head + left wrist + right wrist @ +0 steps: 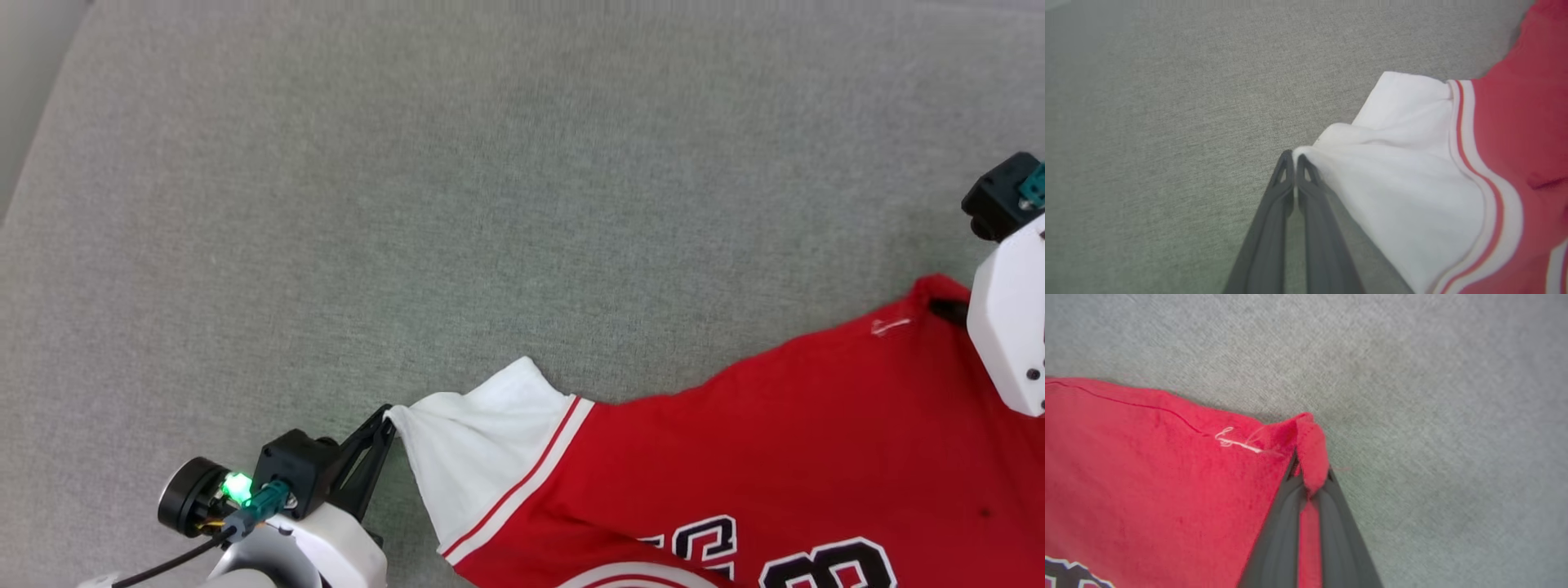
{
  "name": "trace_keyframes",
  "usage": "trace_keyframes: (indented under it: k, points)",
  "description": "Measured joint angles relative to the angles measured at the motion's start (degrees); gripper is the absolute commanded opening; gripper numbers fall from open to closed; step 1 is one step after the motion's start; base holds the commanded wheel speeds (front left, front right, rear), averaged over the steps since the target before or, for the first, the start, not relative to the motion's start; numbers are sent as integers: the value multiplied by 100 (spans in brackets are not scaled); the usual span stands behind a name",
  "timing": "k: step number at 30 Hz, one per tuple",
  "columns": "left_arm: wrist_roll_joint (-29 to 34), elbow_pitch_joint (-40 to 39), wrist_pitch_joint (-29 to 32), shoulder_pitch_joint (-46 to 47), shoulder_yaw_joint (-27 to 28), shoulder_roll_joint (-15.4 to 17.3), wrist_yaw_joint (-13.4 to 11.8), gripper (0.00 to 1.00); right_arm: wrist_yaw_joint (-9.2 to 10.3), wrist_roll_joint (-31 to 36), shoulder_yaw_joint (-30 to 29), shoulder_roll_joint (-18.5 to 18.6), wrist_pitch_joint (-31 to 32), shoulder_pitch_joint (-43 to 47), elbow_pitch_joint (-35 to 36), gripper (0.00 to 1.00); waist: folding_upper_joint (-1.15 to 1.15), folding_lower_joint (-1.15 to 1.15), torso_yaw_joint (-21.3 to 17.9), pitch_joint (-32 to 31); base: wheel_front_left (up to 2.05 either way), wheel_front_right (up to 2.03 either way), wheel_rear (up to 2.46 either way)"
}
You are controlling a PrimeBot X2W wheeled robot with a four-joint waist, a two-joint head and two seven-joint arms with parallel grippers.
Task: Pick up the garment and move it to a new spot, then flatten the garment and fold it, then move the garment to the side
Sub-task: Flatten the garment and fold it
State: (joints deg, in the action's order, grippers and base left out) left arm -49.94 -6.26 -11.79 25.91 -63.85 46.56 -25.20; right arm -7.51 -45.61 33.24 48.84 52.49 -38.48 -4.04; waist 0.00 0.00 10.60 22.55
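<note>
The garment (735,441), a red jersey T-shirt with a white sleeve, striped trim and black lettering, lies face up on the grey fabric surface at the lower right of the head view. My left gripper (387,415) is shut on the tip of the white sleeve (1396,171); in the left wrist view its fingers (1286,179) meet on the cloth edge. My right gripper (1306,473) is shut on a red corner of the garment (1167,465), cloth bunched between its fingers. The right arm's pale forearm (1012,327) is just right of that corner in the head view.
A grey woven surface (457,204) stretches wide above and to the left of the garment. Its left edge (33,139) runs diagonally at the head view's far left, with a paler strip beyond it.
</note>
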Motion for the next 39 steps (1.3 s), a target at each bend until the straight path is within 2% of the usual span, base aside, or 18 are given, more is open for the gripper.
trace_keyframes:
  k: [4,5,13,21,24,31,34,35,39]
  points:
    - [60,67,-48,-12,1,15,5,0,0,-56,-52,148,-370,70,79,0,0,0,-47,-265,0,0,0]
    - [109,75,-62,24,32,30,5,0,0,-30,-87,225,-627,108,137,0,0,0,-88,-446,0,0,0]
    - [470,23,-46,637,197,142,3,0,0,44,-288,221,-1469,112,378,0,0,0,-294,-1043,0,0,0]
    - [773,189,130,1827,498,116,411,0,0,417,-570,-15,-2130,-337,446,0,0,0,-737,-1278,0,0,0]
    - [934,313,269,2649,692,-5,656,0,0,780,-909,-238,-2498,-720,369,0,0,0,-876,-1148,0,0,0]
    - [1302,823,413,4315,1087,-349,1010,0,0,1540,-1402,-809,-3049,-1785,69,0,0,0,-1028,-606,0,0,0]
    - [1470,1022,431,4803,1166,-426,1110,0,0,1726,-1472,-995,-3137,-2205,-109,0,0,0,-1068,-413,0,0,0]
    - [1578,1241,435,5300,1258,-535,1198,0,0,1939,-1490,-1140,-3179,-2665,-299,0,0,0,-1106,-214,0,0,0]
    - [1822,1800,469,6261,1343,-765,1480,0,0,2285,-1365,-1300,-3229,-3586,-689,0,0,0,-1151,174,0,0,0]
